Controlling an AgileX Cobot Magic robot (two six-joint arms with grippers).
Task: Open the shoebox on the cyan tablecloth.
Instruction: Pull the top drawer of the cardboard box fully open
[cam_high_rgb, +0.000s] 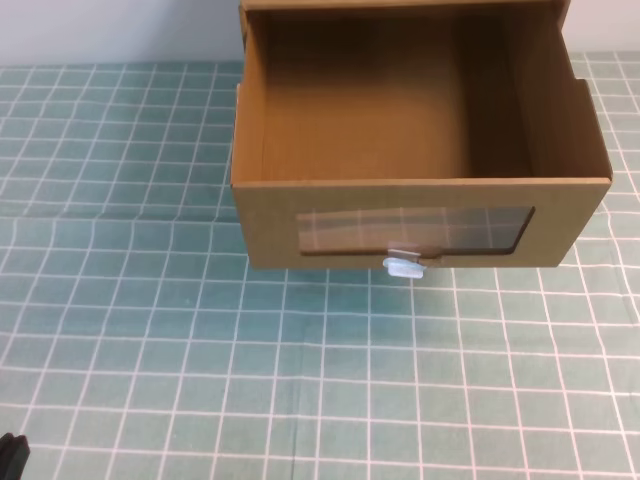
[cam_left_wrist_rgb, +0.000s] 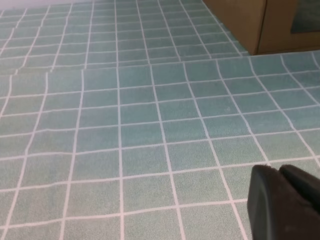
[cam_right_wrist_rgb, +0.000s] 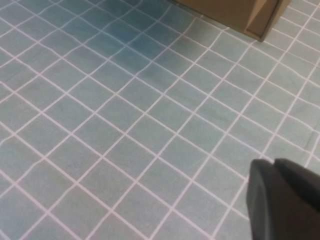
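My right gripper (cam_right_wrist_rgb: 275, 165) shows only as a black block low in the right wrist view, its two fingers pressed together with just a thin seam between them, so I read it as closed on nothing. It hangs over bare cloth, well apart from the shoebox (cam_right_wrist_rgb: 240, 12), whose brown corner sits at the far edge of that view.

My left gripper (cam_left_wrist_rgb: 280, 172) looks much the same in the left wrist view: a dark mass low in the corner, the fingers meeting with barely a line between them, nothing caught there. I take it as closed too. It is also clear of the shoebox (cam_left_wrist_rgb: 250, 22), which I see only as a brown wall at the far side of the cloth.

From the high camera, the shoebox (cam_high_rgb: 420, 130) stands on the cyan tablecloth (cam_high_rgb: 200, 350), towards the far edge of it. Its drawer is slid out towards me and I look straight down into the open brown interior. On the drawer's front panel is the clear window (cam_high_rgb: 415, 230), and just below the window hangs the small white tab handle (cam_high_rgb: 403, 266), sticking out at the bottom edge. A dark bit of the left arm (cam_high_rgb: 12, 455) peeks in at the near corner, far from the shoebox
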